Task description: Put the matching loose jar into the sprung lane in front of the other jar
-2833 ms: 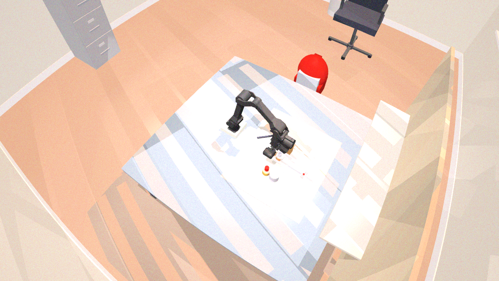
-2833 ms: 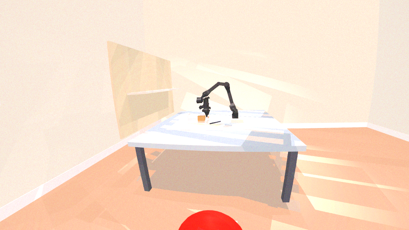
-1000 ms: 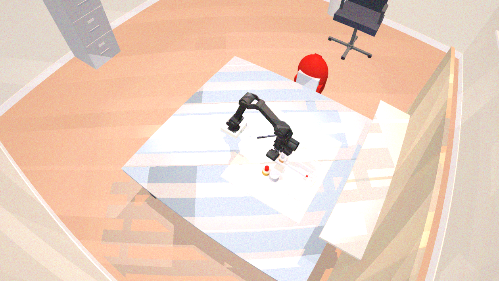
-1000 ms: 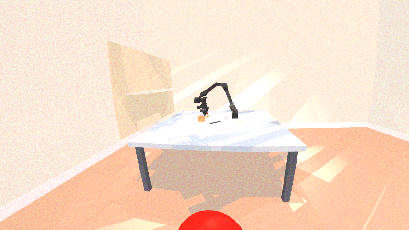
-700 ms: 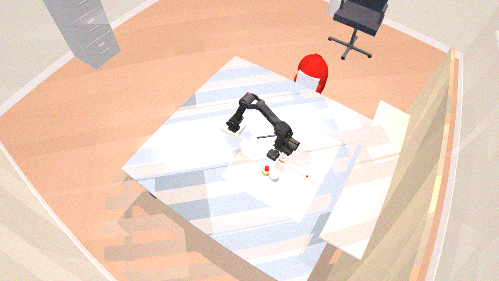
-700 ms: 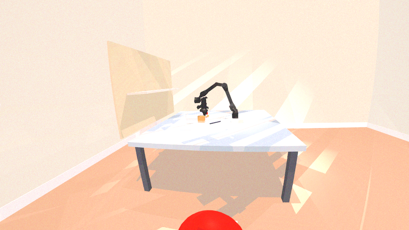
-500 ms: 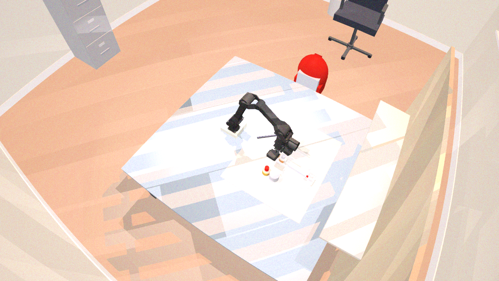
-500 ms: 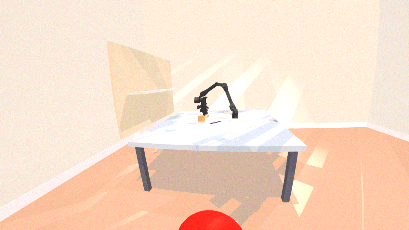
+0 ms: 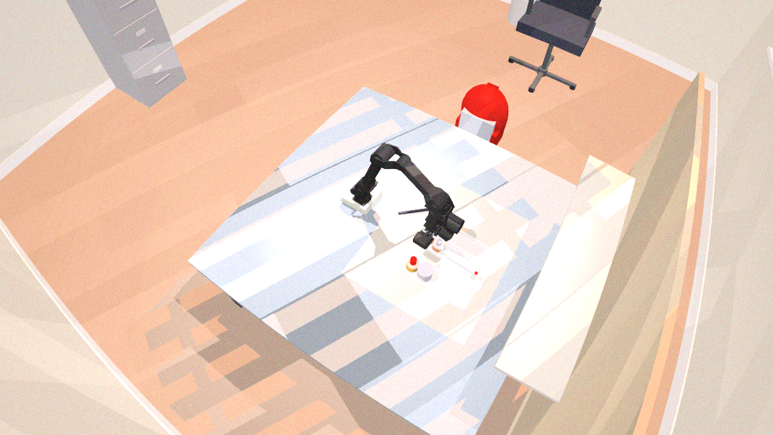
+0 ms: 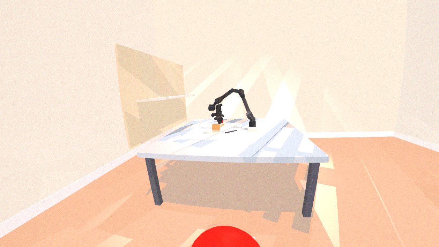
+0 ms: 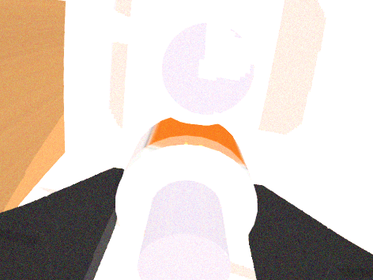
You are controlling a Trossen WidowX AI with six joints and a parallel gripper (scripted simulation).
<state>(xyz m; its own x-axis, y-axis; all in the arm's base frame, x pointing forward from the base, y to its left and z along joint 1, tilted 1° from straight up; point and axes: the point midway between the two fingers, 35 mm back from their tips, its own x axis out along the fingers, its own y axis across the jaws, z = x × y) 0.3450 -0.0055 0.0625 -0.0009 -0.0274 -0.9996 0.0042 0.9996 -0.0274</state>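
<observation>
My gripper (image 9: 434, 239) (image 10: 218, 122) (image 11: 186, 188) is shut on an upright jar with a pale lilac cap and an orange label (image 11: 190, 129). In the wrist view, a second lilac cap (image 11: 178, 87) shows just beyond it, in line with the sprung lane. One lilac-capped jar (image 9: 438, 244) shows below the fingers in the top view; I cannot tell which of the two it is. The white lane (image 9: 462, 262) runs from there toward a small red marker (image 9: 475, 273) at its far end. Glare and the fingers hide the front stop, the pusher plate and whether the jars touch.
A red-capped amber jar (image 9: 412, 263) and a wide lilac-topped jar (image 9: 424, 271) stand on the other side of the gripper. An orange block (image 10: 216, 126) is close beside it. A dark pen-like rod (image 9: 412, 211) (image 10: 231, 131) lies nearer the arm's base.
</observation>
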